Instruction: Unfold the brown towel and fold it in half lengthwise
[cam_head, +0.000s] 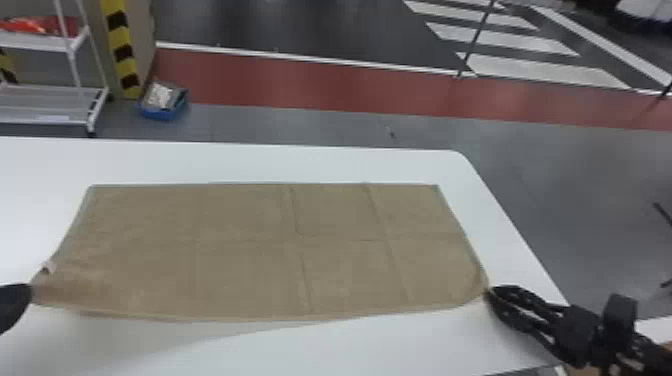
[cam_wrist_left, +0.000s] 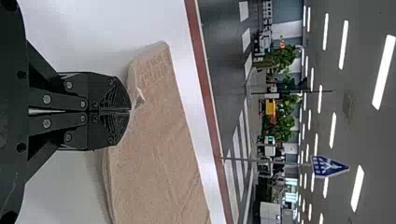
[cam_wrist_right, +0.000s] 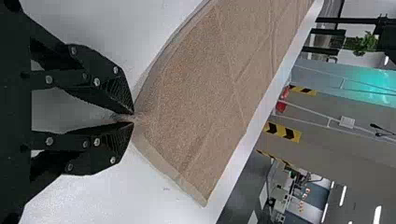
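The brown towel (cam_head: 250, 250) is spread wide over the white table, its far edge straight and its near corners pinched. At its near left corner, beside a small white tag, is my left gripper (cam_head: 25, 292); my right gripper (cam_head: 490, 291) holds the near right corner. In the left wrist view the left gripper (cam_wrist_left: 130, 110) is shut on the towel (cam_wrist_left: 154, 154) next to the tag. The right wrist view has the right gripper (cam_wrist_right: 134, 119) shut at its tips on a bunched bit of the towel (cam_wrist_right: 201, 84). Crease lines cross the cloth.
The white table (cam_head: 280, 162) extends around the towel, with its rounded far right corner beyond the cloth. On the floor behind stand a white rack (cam_head: 75, 47) and a blue box (cam_head: 162, 112), near a yellow-and-black striped post (cam_head: 120, 45).
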